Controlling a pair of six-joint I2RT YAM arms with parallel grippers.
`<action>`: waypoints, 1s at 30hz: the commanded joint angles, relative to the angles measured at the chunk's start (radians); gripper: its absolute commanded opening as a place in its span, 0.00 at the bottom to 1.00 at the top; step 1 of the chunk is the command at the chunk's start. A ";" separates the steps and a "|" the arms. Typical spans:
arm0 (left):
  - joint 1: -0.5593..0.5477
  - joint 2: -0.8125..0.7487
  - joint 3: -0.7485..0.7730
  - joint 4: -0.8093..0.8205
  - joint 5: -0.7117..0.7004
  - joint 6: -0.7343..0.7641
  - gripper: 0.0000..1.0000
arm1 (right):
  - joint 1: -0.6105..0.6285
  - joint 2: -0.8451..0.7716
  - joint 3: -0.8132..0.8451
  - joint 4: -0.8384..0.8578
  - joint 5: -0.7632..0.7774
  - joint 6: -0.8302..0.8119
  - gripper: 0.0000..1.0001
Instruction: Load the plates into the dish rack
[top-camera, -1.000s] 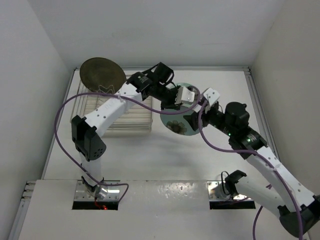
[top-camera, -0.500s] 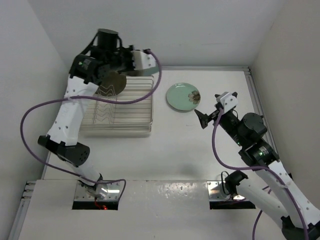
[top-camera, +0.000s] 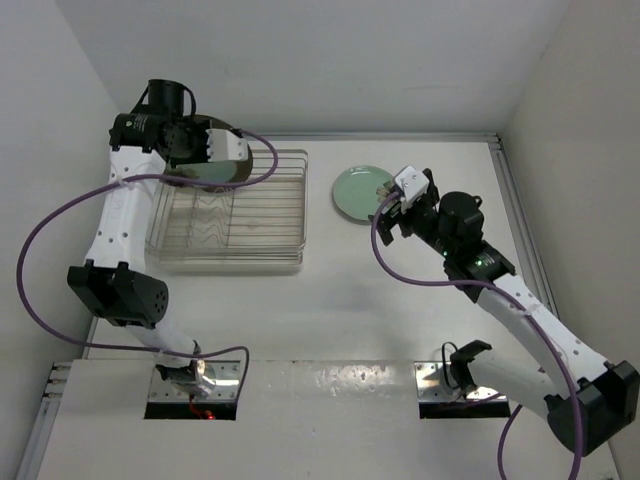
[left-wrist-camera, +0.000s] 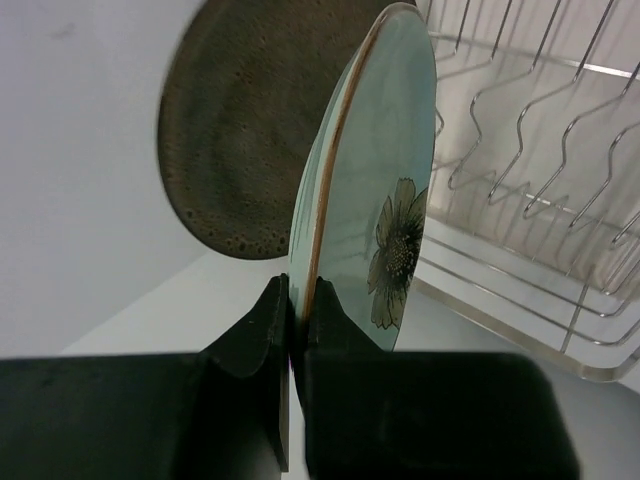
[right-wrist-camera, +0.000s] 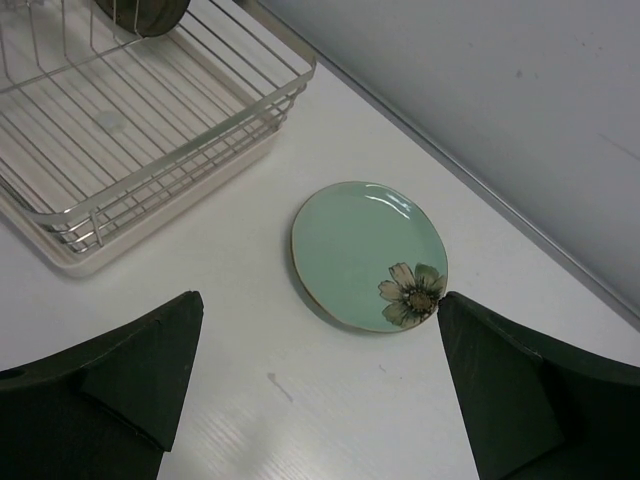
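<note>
Mint plate (left-wrist-camera: 385, 180) edge pinched by L gripper (left-wrist-camera: 297, 305), half-hiding brown plate (left-wrist-camera: 240, 130); R gripper (right-wrist-camera: 318, 298) spread.

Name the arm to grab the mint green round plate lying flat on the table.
Right: the right gripper, open, faces the flat mint green plate; the left gripper grips the upright mint green plate.

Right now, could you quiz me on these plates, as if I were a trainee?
1. True or false: the left hand grips an upright green plate by its rim.
2. The open right hand hovers over: A a flat green plate; B a cup; C a spoon.
3. Fill in: the third plate, behind the held one, is dark ____.
Key: 1 true; 2 A; 3 brown.
</note>
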 joint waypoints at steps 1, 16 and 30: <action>0.038 0.001 0.023 0.171 0.015 0.124 0.00 | -0.014 0.017 0.057 0.114 -0.065 0.019 1.00; 0.057 0.141 0.041 0.230 0.070 0.178 0.00 | -0.059 0.023 0.030 0.128 -0.073 0.062 1.00; 0.057 0.213 -0.007 0.292 0.058 0.209 0.00 | -0.059 0.016 0.019 0.130 -0.076 0.082 1.00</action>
